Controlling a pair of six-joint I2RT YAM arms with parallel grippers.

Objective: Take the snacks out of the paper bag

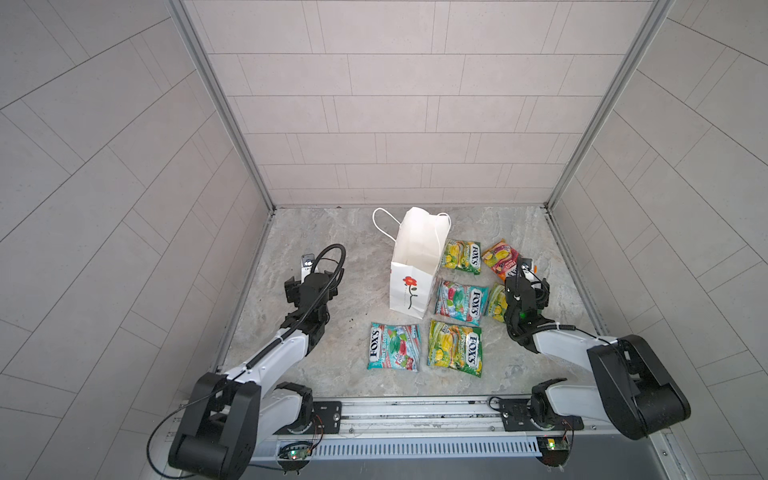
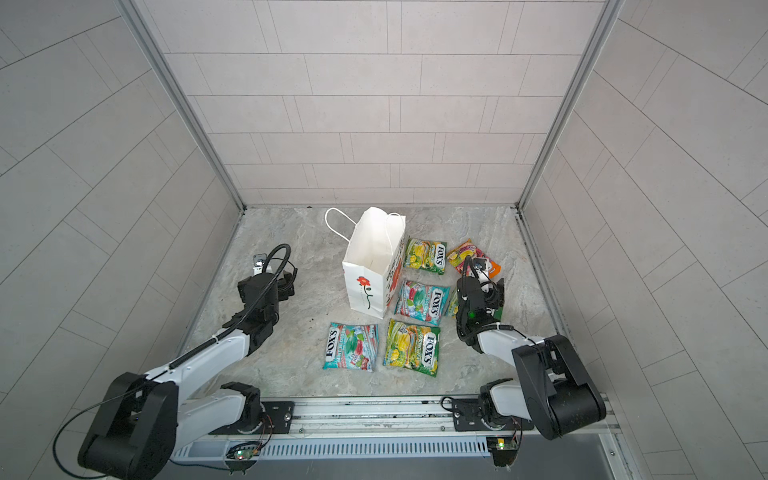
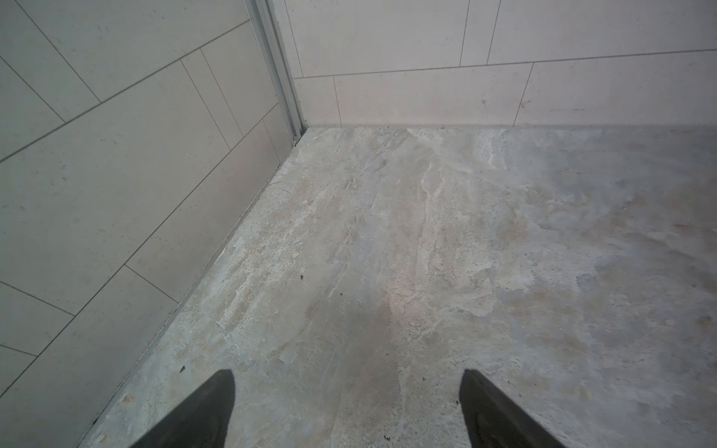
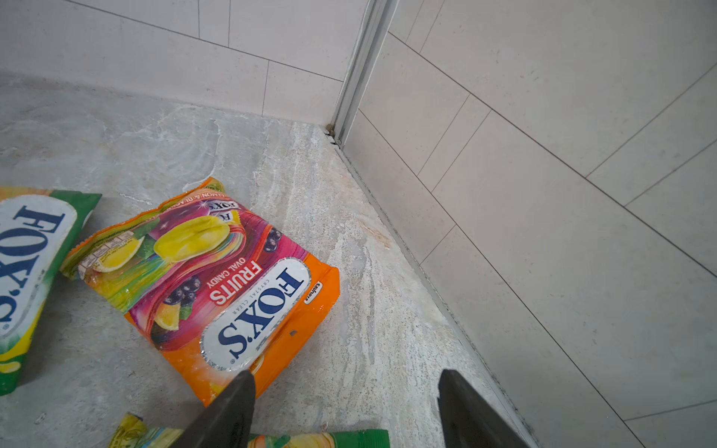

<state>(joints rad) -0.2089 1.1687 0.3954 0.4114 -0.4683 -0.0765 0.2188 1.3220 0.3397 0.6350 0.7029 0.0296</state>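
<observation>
right of the paper bag [image 1: 411, 266], which stands upright with its mouth open, 4 of the 6 snacks [image 1: 460, 301] lie flat on the stone floor [image 1: 316, 232]; the other 2 lie on the bag's near side, all outside it. right gripper [image 4: 345, 384]: jaws apart, gripping nothing, hovering at the near edge of the orange-pink pouch [image 4: 217, 287], the snack farthest right of the bag. left gripper [image 3: 347, 388]: jaws wide apart, empty, above bare floor well left of the bag.
</observation>
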